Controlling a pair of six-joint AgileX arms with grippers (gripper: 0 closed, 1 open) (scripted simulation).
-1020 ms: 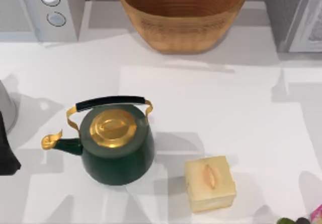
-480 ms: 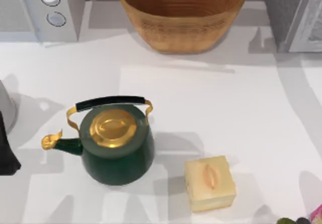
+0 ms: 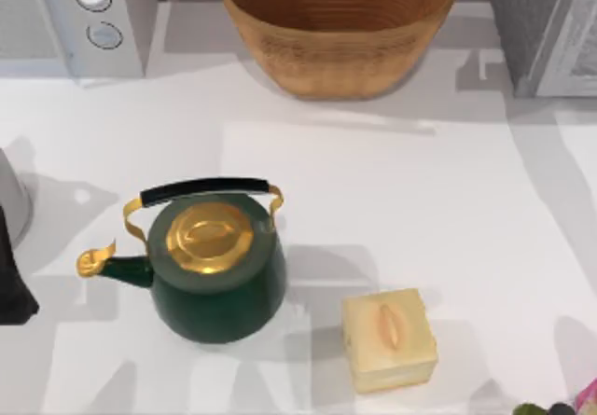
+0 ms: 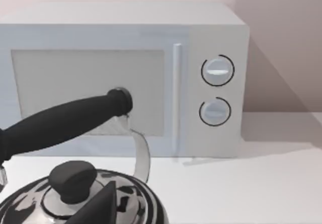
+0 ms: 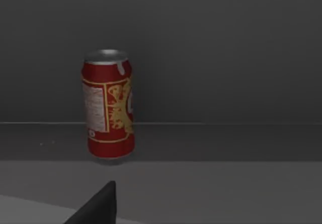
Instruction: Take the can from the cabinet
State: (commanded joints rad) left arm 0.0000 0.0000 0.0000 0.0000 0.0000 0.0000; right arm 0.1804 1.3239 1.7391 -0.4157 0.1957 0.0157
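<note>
Shadows on the right half of the table (image 3: 373, 182) have shifted since a second ago. The grey patch that lay on the right side now stretches up to the far edge beside the cabinet (image 3: 546, 23), and a new dark blotch sits at that cabinet's foot. None of the objects has moved. I judge the changed shading to come from my right arm swinging toward the cabinet.

At the far left stands the microwave (image 3: 75, 14), door closed. The left gripper (image 4: 100, 206) is parked on that left side, looking over a striped silver kettle (image 4: 85, 199) with a black handle toward the microwave front. Whether its jaws are wide or narrow I cannot tell. To the right, on the near half of the table, sits the green kettle (image 3: 216, 266) with its gold lid. Beyond it, at the far edge, is the woven basket (image 3: 338, 23). The cream block (image 3: 389, 338) lies near, just right of the green kettle and apart from it.

At the far right, the right gripper (image 5: 100, 206) faces into the dark cabinet. The can (image 5: 108, 108) stands upright on the shelf there, against the back wall, still well ahead of the gripper and untouched. The jaw opening here I cannot tell either.

For the task, this reads as the approach: the arm is lined up on the can, but the reach and the grasp are not yet made.
</note>
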